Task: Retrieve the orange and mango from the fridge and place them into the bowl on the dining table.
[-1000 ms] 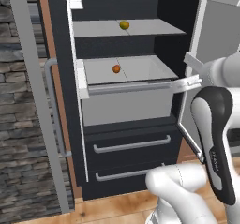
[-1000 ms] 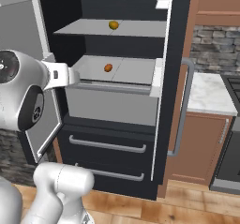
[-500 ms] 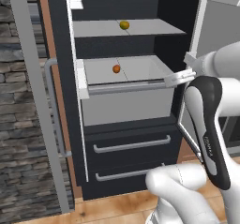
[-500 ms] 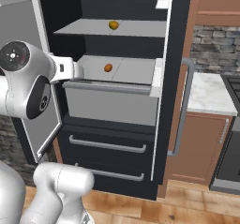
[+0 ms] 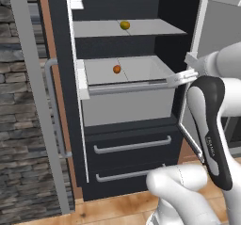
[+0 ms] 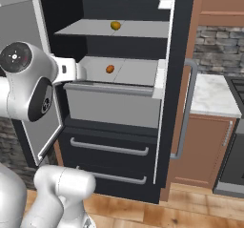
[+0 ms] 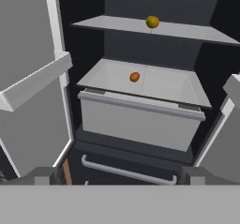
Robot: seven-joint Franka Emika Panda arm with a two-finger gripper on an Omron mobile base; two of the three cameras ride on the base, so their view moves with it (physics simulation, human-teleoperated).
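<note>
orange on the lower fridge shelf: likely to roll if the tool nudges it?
Probably: the orange looks like a smooth round ball resting free on a flat grey shelf, nothing beside it. It is small, so likely light, and a glancing touch could send it further back.

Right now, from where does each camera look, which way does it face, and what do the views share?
Left base view: behind the arm's left, facing the open fridge; arm at lower right.
Right base view: behind its right, same fridge; arm at lower left.
Hand view: on the hand, facing the shelves.
All share the orange and mango.
</note>
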